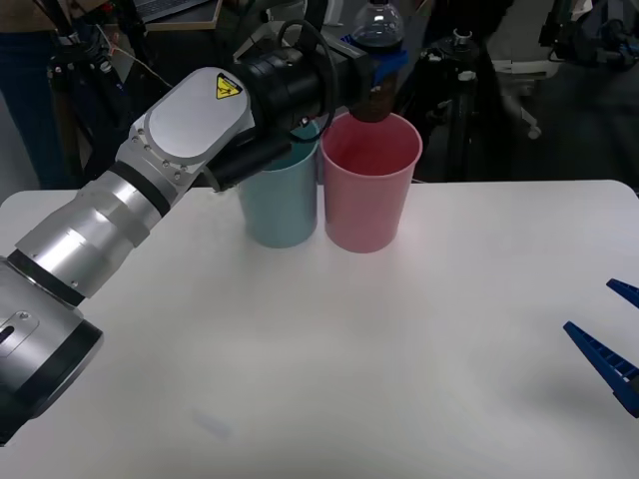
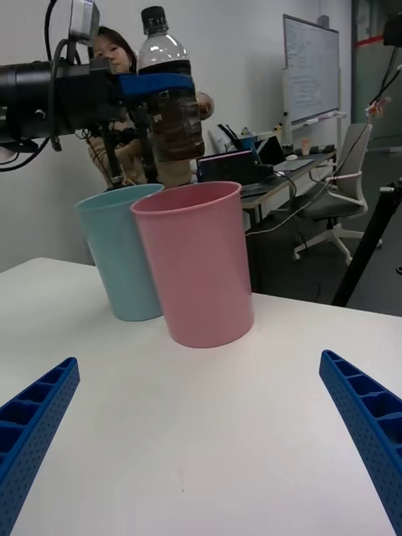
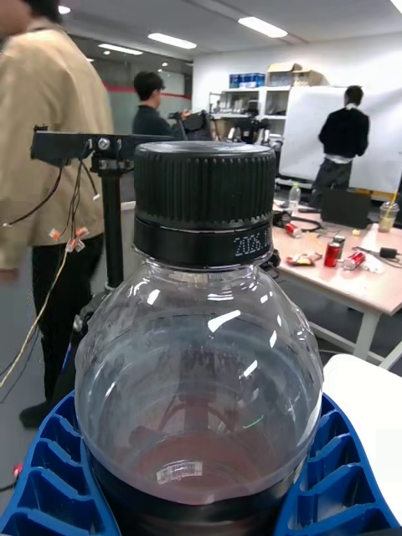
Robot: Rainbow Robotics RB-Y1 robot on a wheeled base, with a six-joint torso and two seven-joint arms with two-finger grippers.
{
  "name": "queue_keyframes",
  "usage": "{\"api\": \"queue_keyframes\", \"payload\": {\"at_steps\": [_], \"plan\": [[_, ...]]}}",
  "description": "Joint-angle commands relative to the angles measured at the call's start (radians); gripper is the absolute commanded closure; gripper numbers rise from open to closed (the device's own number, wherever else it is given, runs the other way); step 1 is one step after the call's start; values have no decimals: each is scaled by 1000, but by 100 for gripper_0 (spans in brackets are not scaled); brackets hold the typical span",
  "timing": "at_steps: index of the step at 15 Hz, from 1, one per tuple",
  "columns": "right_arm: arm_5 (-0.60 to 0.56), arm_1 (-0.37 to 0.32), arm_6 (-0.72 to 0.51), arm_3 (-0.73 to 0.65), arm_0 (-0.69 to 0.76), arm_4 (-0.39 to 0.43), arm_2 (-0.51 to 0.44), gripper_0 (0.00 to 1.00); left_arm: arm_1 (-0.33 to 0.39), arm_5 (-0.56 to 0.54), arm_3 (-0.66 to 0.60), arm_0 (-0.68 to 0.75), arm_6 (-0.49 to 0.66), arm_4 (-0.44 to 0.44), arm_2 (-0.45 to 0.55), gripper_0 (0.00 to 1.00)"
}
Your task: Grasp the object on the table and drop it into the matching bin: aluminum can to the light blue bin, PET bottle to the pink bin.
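Overhead, the left hand (image 1: 374, 72) grips the small clear black-capped plastic bottle (image 1: 377, 30) above the tall pink plastic bin (image 1: 367, 185). Beside it, near the white bench's (image 1: 329, 359) far edge, stands the light blue bin (image 1: 280, 200). The right hand (image 2: 201, 435) rests spread open by the right edge; an office lies behind.

Left arm (image 1: 150, 190) w/ silver-grey ribbed segments, white shell bearing yellow triangular warning sticker, black cylindrical wrist behind the fingers, black cable looped over it, left gripper (image 1: 377, 68) fingers blue, ribbed, right gripper (image 2: 201, 435) fingers likewise blue w/ lattice ribs

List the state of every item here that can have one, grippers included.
PET bottle: upright, capped, held above the pink bin.
Pink bin: upright on the table.
Light blue bin: upright, beside the pink one.
Left gripper: shut on the bottle.
Right gripper: open, well above the table.
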Motion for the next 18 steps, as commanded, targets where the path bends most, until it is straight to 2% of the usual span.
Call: {"api": "queue_keyframes", "payload": {"at_steps": [1,6,7,8,9,18], "plan": [[0,0,0,0,0,0,0,0,-22,7,29,-5,0,-10,0,100],[0,0,0,0,0,0,0,0,-22,7,29,-5,11,1,-4,100],[0,0,0,0,0,0,0,0,-21,7,29,-5,13,6,-3,94],[0,0,0,0,0,0,0,0,-22,7,29,-5,11,7,-4,34],[0,0,0,0,0,0,0,0,-22,7,28,-5,8,7,-4,0],[0,0,0,0,0,0,0,0,-22,7,28,-5,2,43,-30,0]]}}
